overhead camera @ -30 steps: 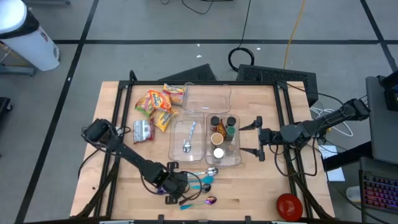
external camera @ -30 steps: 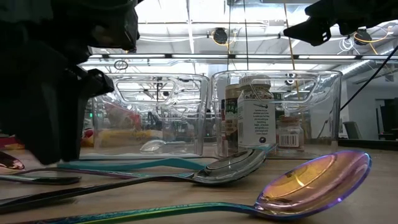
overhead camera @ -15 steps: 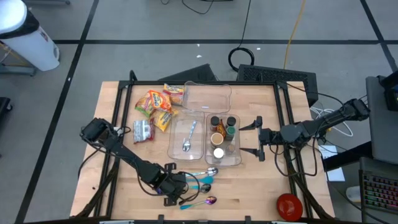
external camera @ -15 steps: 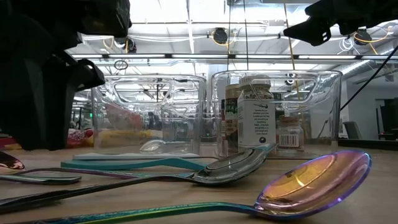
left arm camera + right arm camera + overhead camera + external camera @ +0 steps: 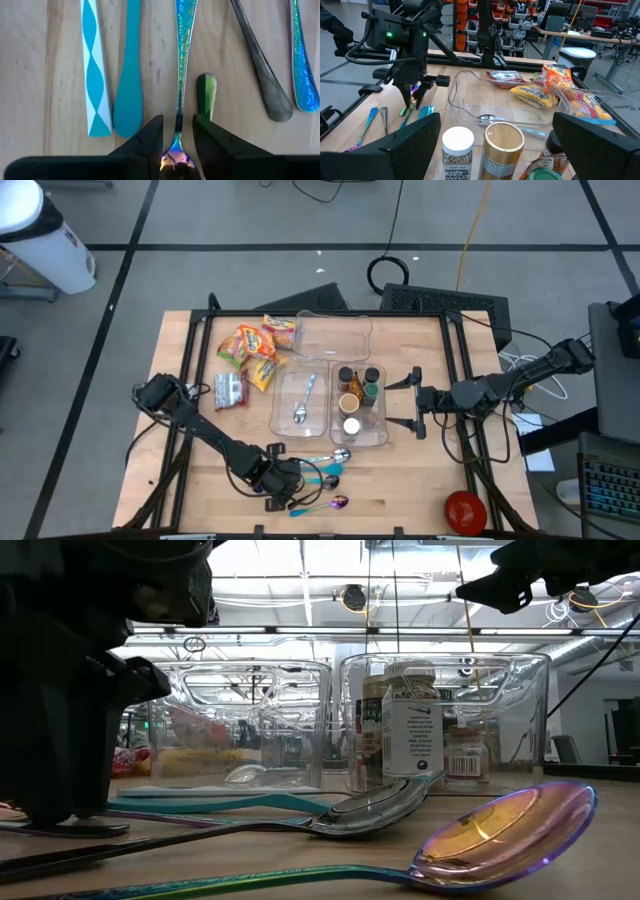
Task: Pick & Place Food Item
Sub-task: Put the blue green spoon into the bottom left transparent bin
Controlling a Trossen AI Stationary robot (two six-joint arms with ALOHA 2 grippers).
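Two fingers of the left gripper point(image 5: 177, 137) straddle the iridescent spoon point(image 5: 184, 50), open narrowly around its neck, not visibly clamped. Its handle runs straight ahead, away from the wrist. The right gripper point(image 5: 413, 402) waits wide open beside the jar bin point(image 5: 382, 435).

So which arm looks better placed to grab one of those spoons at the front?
Probably the left. Its tool is down among the cutlery, its fingers open either side of the iridescent spoon. The right tool hangs open beside the jar bin, far from the spoons.
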